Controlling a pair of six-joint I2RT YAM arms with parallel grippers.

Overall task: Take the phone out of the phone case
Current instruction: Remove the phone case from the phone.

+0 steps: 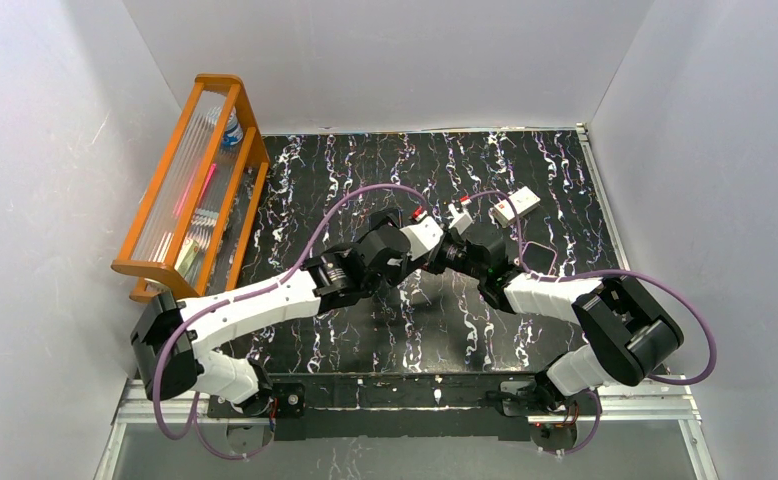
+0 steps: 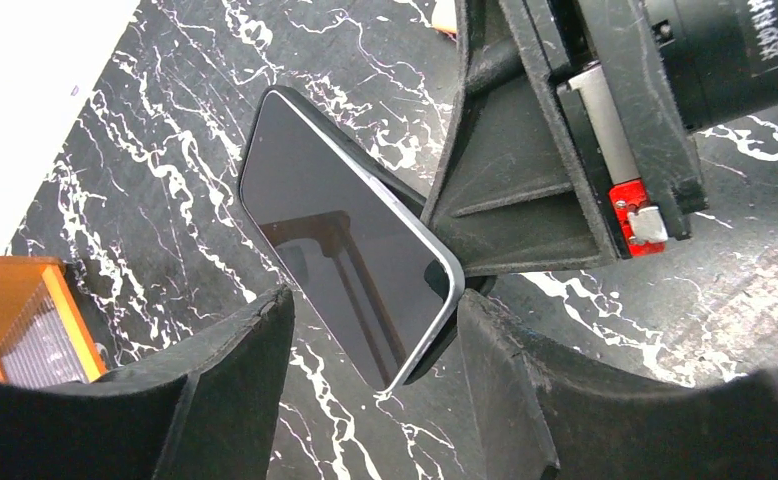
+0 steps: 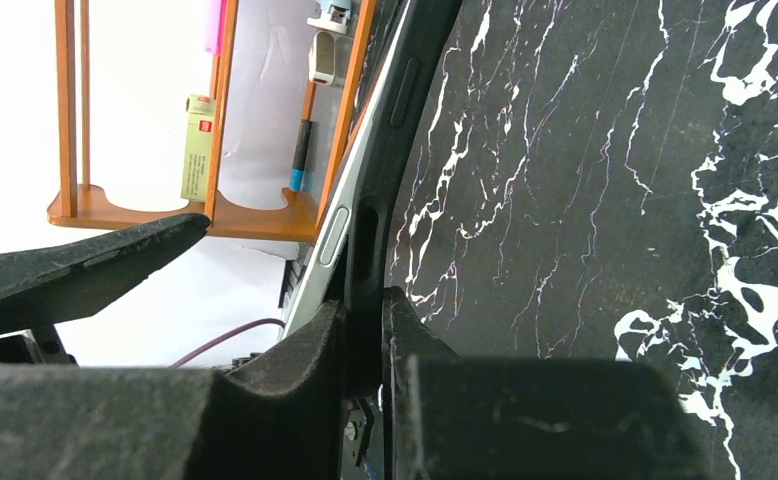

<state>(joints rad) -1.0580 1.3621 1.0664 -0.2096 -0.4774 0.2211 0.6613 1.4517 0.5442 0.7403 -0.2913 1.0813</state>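
Observation:
The phone [image 2: 340,235] has a dark screen and a silver rim and sits in a black case [image 2: 462,322], tilted above the marble table. In the right wrist view its silver edge [image 3: 331,235] stands slightly apart from the case's black edge [image 3: 370,235]. My right gripper [image 3: 363,300] is shut on the edge of the cased phone; its black finger [image 2: 510,185] shows in the left wrist view. My left gripper [image 2: 373,300] is open, its fingers on either side of the phone's lower corner. In the top view both grippers [image 1: 433,245] [image 1: 457,248] meet mid-table and hide the phone.
An orange rack [image 1: 195,190] with clear panels and small items stands at the table's left edge, and also shows in the right wrist view [image 3: 215,215]. A white box [image 1: 516,207] and a dark rounded object [image 1: 537,256] lie right of the grippers. White walls enclose the black marble table [image 1: 365,170].

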